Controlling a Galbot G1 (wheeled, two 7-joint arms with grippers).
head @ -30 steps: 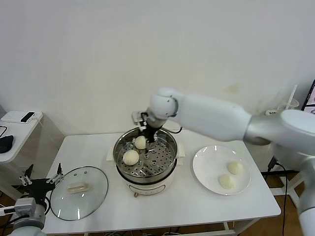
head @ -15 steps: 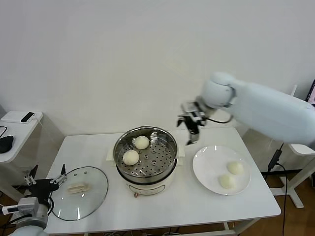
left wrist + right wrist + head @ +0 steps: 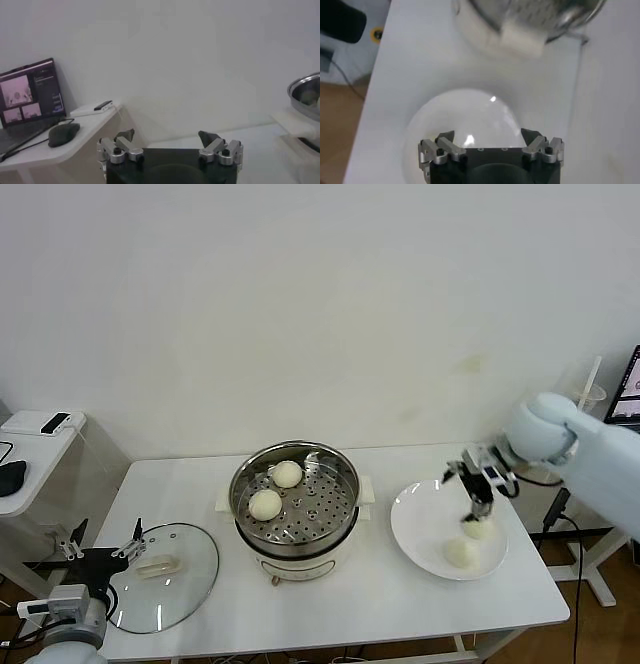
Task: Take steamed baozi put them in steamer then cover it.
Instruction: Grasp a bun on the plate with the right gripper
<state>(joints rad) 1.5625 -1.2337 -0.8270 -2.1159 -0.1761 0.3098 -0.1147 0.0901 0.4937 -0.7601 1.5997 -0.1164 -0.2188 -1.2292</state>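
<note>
Steamer sits mid-tabletop with its lid off, so buns can go straight down onto the perforated tray; two baozi in the steamer are already there, on the half toward the cover; the other two baozi on the plate wait on the white plate, just beside the steamer on its right-arm side; so I'd judge the job half done, with a third pick coming up.

Cover lies flat on the tabletop on the steamer's left-arm side, handle up; parked there so it's out of the loading path and ready to be lifted for the last step.

Right claw hangs directly over the plate, above the bun farther from the steamer's base, fingers pointing down and spread wide, nothing between them; forearm reaches in from the plate's far side, wrist bent down.

Left claw idles well above the tabletop edge next to the cover, jaws released, empty, held roughly level.
</note>
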